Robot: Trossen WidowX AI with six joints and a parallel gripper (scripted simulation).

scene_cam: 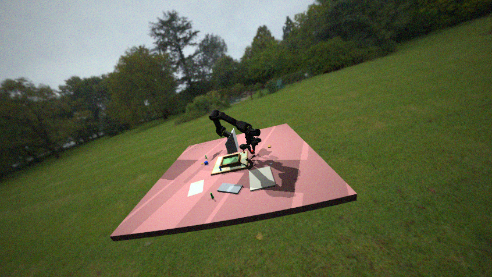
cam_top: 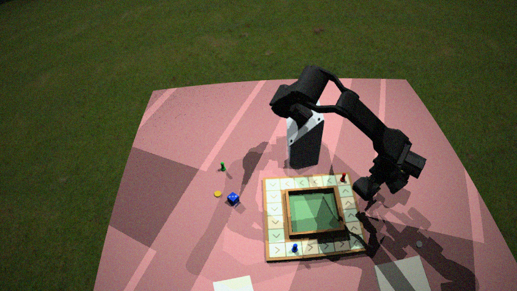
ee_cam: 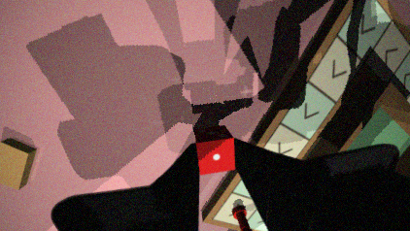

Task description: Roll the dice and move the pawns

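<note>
My gripper (ee_cam: 212,146) (scene_cam: 252,150) is shut on the red die (ee_cam: 216,157) (scene_cam: 252,151), right of the board; the face towards the wrist camera shows one pip. The arm hides this die in the top view. Its height above the table is hard to tell. The blue die (cam_top: 233,198) (scene_cam: 206,163) lies on the table left of the board (cam_top: 267,231), three pips on top. The wooden-rimmed tray (cam_top: 287,217) with a green floor holds no die. The red pawn (cam_top: 343,177) (ee_cam: 239,212) stands on the back right corner square. The blue pawn (cam_top: 294,247) (scene_cam: 220,168) stands on the front row, second square from the left.
A green pawn (cam_top: 223,166) and yellow disc (cam_top: 217,194) are near the blue die. A tan block (ee_cam: 15,165) (scene_cam: 269,146) and grey disc (cam_top: 418,244) are at the right. Two pale sheets (scene_cam: 196,188) (scene_cam: 261,182), a grey slab (scene_cam: 230,188) and another green pawn (scene_cam: 211,195) lie in front.
</note>
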